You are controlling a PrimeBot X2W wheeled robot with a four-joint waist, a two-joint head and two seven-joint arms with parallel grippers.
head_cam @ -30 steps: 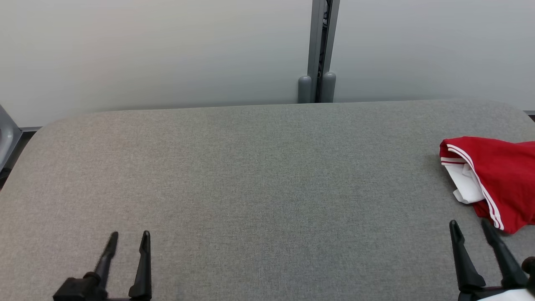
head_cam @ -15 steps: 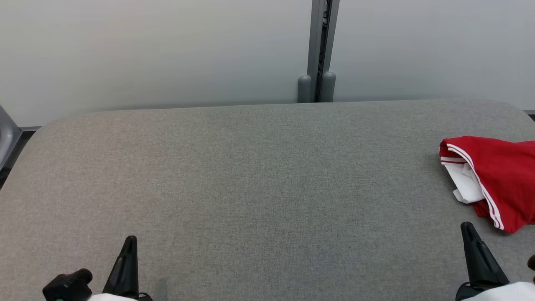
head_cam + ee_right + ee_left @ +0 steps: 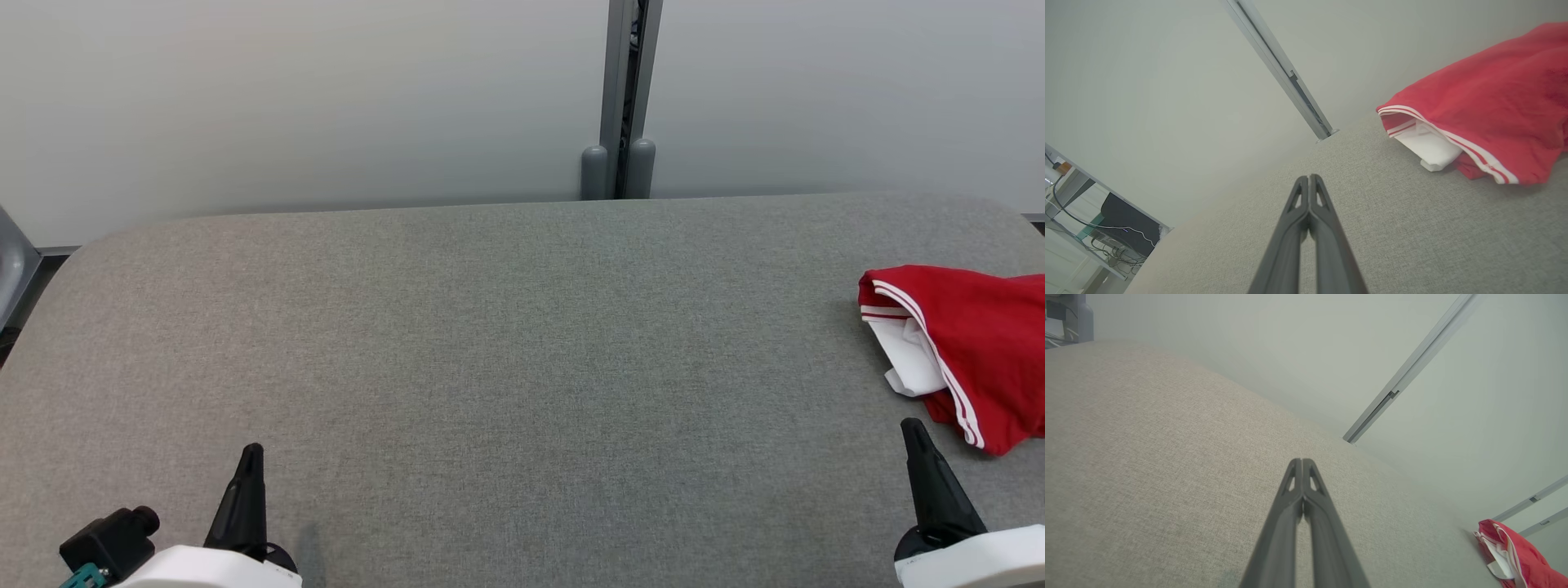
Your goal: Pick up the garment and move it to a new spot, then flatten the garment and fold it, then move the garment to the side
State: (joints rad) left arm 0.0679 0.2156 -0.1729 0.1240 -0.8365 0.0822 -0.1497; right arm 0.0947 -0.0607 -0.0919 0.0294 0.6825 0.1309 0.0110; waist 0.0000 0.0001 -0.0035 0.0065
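A grey fabric-covered table is spreading across the head view, with a pale wall standing behind it. The red garment with white stripes is lying crumpled at the table's right edge. The right gripper is pointing forward near it, fingers pressed together and holding nothing. The left gripper, likewise closed and empty, is sitting well apart at the lower left.

left end effector — closed tight, pointing forward | right end effector — closed tight, pointing forward
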